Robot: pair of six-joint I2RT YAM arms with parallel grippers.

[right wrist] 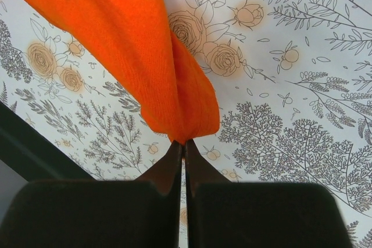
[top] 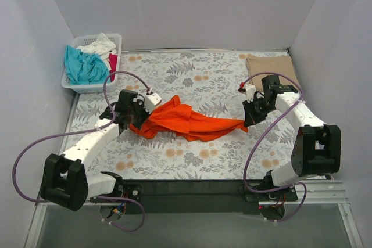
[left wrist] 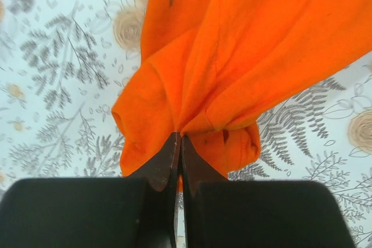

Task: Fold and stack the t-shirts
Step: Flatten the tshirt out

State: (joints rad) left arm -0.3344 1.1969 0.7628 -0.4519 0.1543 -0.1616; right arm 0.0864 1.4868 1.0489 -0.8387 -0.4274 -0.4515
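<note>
**Q:** Top view: where are the shirts lying, reckoned from the basket (top: 118, 40)?

**A:** The orange t-shirt (top: 186, 121) is hanging as a twisted rope between my left gripper (top: 139, 121) and right gripper (top: 249, 119). It is nearer than the basket and to its right, sagging onto the table (top: 203, 156). The tan t-shirt (top: 270, 65) is lying folded far right of the basket. The teal, white and pink-red shirts (top: 84, 68) are waiting inside the basket.

**Q:** Left wrist view?

**A:** Basket out of frame. My left jaws are pinching together on a bunched orange edge.

**Q:** Right wrist view?

**A:** Basket out of frame again. My right jaws are clamping the other gathered end.

**Q:** Step in hand?

**A:** I'm judging it as spreading the orange shirt for folding. The next move is calling for opening my left jaws and taking a fresh grip on the shirt, the right pinch kept.
</note>
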